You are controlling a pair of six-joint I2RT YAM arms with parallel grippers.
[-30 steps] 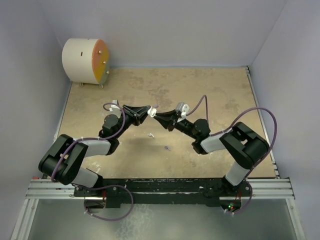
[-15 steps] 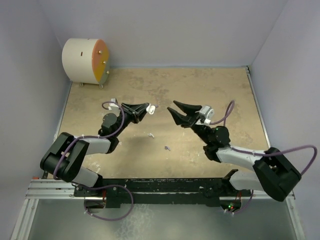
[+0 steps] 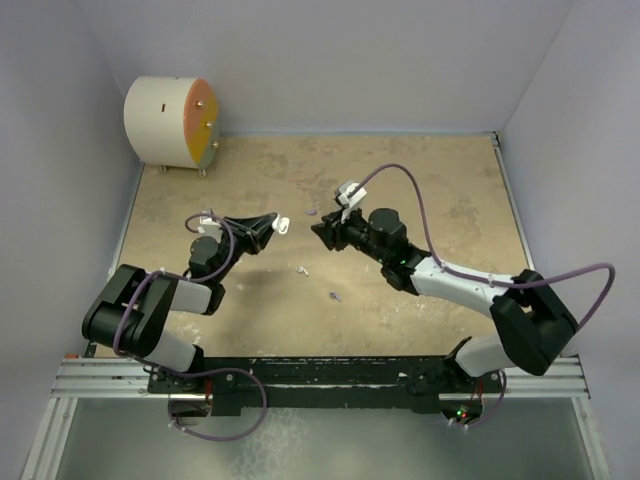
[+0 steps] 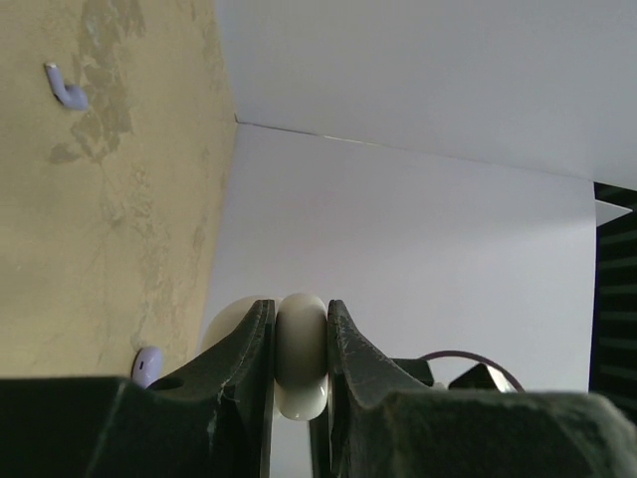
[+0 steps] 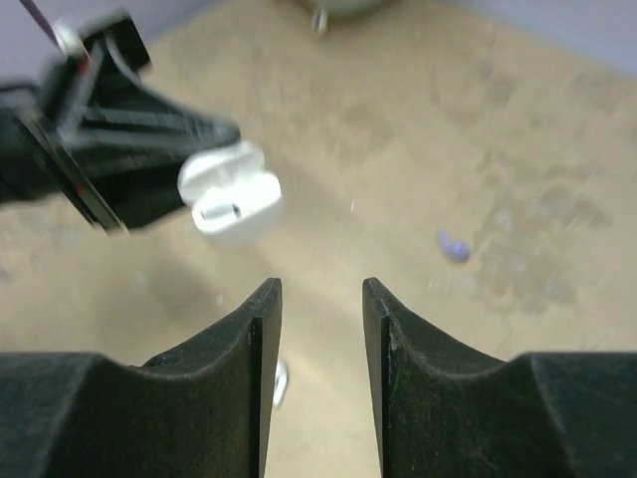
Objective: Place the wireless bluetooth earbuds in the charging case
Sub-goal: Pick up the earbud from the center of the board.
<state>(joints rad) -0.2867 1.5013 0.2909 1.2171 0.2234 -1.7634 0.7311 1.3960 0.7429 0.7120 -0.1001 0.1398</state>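
My left gripper [image 3: 270, 223] is shut on a white charging case [image 3: 282, 221], held above the table. In the left wrist view the case [image 4: 302, 354] sits pinched between the jaws. In the right wrist view the case [image 5: 231, 194] has its lid open. My right gripper [image 3: 322, 230] is open and empty, facing the case from the right with a gap between them [image 5: 320, 294]. A white earbud [image 3: 301, 270] and a lilac earbud [image 3: 336, 296] lie on the table in front. Another lilac earbud [image 3: 312, 212] lies beside the right gripper's fingers. The right wrist view shows a white earbud [image 5: 281, 383] and a lilac one [image 5: 453, 246].
A white cylinder with an orange face [image 3: 170, 122] stands at the back left corner. Lavender walls close in the tan table [image 3: 420, 180] on three sides. The left wrist view shows a lilac earbud [image 4: 65, 86] and a small lilac thing [image 4: 147, 363] on the table.
My right arm swung away to the right, then came back toward the centre and turned, with jaws open. My left gripper drew back to the left with the case.
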